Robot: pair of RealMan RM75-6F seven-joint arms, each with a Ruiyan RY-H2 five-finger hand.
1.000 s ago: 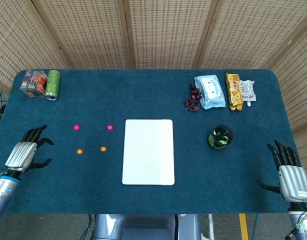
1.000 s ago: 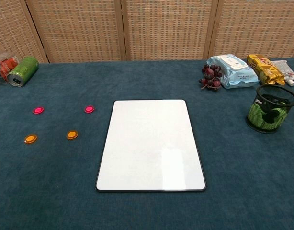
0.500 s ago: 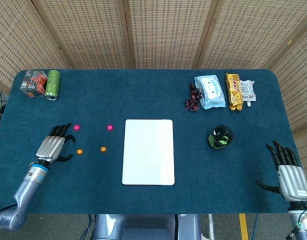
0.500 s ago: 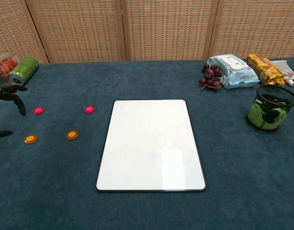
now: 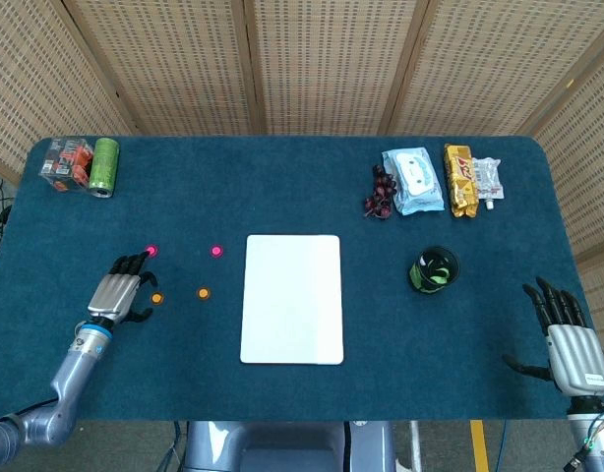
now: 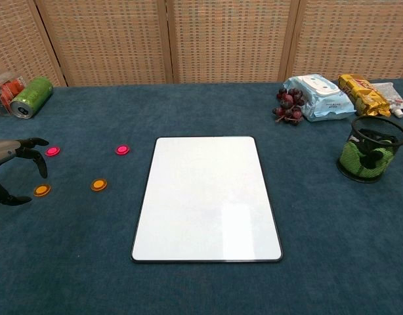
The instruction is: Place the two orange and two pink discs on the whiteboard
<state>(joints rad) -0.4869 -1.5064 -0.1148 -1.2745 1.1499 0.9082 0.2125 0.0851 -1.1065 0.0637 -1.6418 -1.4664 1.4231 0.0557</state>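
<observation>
The whiteboard (image 5: 292, 298) lies flat at the centre of the blue surface (image 5: 282, 197), with nothing on it. All four discs lie on the surface to its left. The near pink disc (image 5: 216, 251) and near orange disc (image 5: 204, 293) are closest to the whiteboard edge. The far pink disc (image 5: 151, 251) and far orange disc (image 5: 156, 297) lie further left.

The left robot hand (image 5: 120, 288) is over the surface just left of the two far discs, fingers spread and holding nothing. Its fingertips reach just beside the far pink disc; contact cannot be determined. The far orange disc lies just beside its thumb.

The right robot hand (image 5: 570, 339) is at the near right edge of the surface, well apart from the discs, fingers spread, holding nothing.
</observation>
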